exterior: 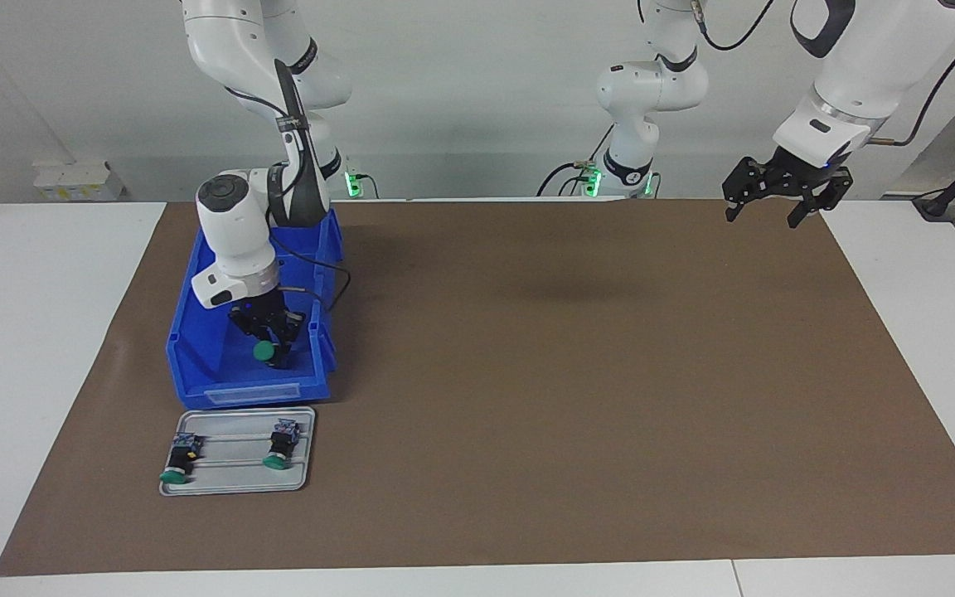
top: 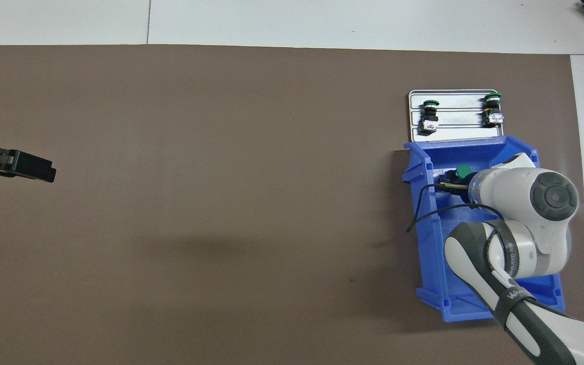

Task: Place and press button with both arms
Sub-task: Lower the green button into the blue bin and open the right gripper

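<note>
I am doing the placing step: my right gripper [exterior: 272, 347] is reaching down inside the blue bin [exterior: 196, 365], at the button [exterior: 263, 351] there. Whether it is clenching, I cannot tell. Next I am needing a full release and an empty lift. My left gripper [exterior: 763, 214] is waiting released, well apart from the bin.

White table under a brown mat

The white table [exterior: 46, 348] carries a brown paper mat [exterior: 577, 398]; on it sit a blue plastic bin [exterior: 196, 365] and, touching it, a grey metal tray [exterior: 233, 481].
</note>
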Tool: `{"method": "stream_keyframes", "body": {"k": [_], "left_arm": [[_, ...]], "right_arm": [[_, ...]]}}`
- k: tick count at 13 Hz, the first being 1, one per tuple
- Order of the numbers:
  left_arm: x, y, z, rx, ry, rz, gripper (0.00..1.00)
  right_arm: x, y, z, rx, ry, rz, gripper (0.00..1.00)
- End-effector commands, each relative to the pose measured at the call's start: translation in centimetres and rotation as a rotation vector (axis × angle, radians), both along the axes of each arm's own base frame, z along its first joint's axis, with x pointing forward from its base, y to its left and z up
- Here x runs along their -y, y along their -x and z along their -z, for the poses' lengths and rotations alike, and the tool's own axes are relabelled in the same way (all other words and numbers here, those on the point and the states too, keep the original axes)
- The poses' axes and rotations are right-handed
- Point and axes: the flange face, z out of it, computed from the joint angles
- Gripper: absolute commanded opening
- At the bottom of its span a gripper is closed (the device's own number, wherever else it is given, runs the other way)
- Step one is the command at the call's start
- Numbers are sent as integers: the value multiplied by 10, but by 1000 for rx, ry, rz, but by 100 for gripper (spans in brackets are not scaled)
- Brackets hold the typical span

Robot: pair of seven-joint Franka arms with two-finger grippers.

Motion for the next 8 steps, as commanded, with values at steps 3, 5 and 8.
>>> {"method": "stream_keyframes", "body": {"k": [3,5,8], "left_arm": [[-4,9,-1,6,2,-2,100],[-4,9,-1,6,2,-2,100],[-4,9,-1,6,2,-2,100]], "right_arm": [[-5,3,0,16,-5,36,84],[-9,2,-2,17,-9,53,90],[-7,4,-14,-5,-5,51,90]]}}
